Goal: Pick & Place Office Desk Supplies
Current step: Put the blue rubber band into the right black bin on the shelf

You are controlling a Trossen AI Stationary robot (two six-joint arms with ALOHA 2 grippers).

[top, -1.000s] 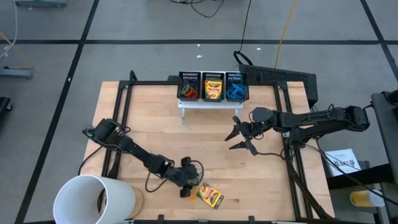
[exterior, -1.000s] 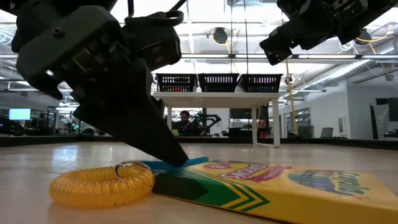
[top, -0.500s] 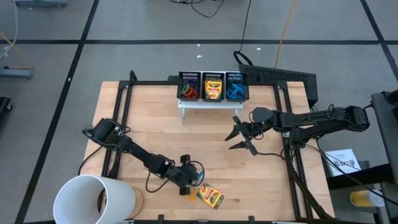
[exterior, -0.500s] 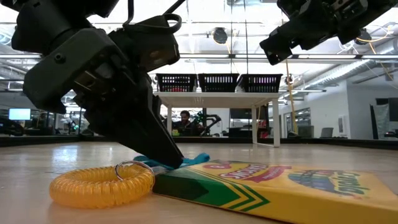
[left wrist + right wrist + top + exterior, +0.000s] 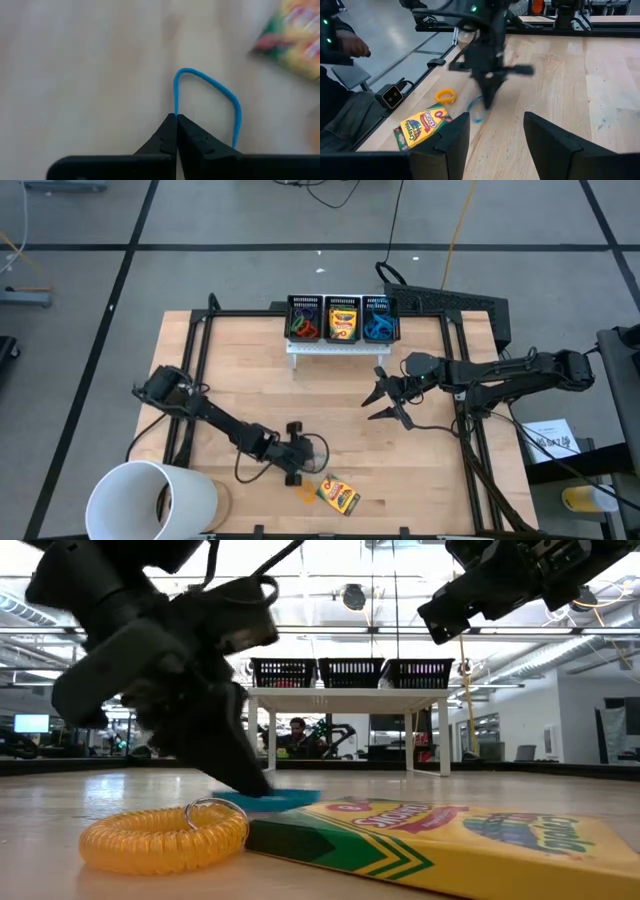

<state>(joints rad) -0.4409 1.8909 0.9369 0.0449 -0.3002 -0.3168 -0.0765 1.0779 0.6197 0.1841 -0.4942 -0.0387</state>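
The left gripper [image 5: 176, 120] has its fingers pressed together on a blue rubber band [image 5: 210, 95], pinched at one edge so the loop trails ahead for lifting; a crayon box [image 5: 338, 494] lies just beside. The right gripper [image 5: 385, 400] waits spread, well apart.

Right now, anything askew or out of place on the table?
Nothing damaged. Loose near the front edge: a crayon box lying at an angle, a yellow coil loop against its corner. The left gripper is shut on a blue rubber band. The right gripper hovers open mid-table.
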